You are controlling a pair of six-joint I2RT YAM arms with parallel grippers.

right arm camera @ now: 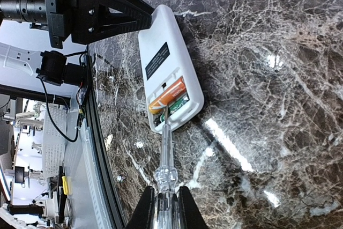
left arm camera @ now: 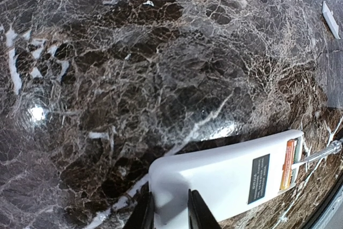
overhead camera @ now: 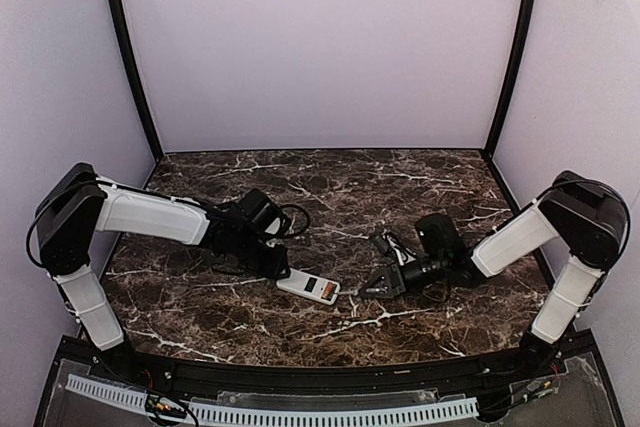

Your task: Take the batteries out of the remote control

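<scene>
At one end of the remote control (overhead camera: pixel 308 287), L arm reaches in low & left gripper (overhead camera: pixel 277 269) is clamped on it. At the other end, batteries (right arm camera: pixel 169 97) sit in the open slot. R arm stretches low; right gripper (right arm camera: pixel 163 207) squeezes a clear tool (right arm camera: pixel 166 156), tip in that slot. Bare table (overhead camera: pixel 420 197) all round remote; small white cover (left arm camera: pixel 330 20) lies well apart from it.

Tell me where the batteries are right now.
In the right wrist view, the batteries lie in the open compartment at the end of the remote nearest the right gripper, whose screwdriver tip reaches into it.
</scene>
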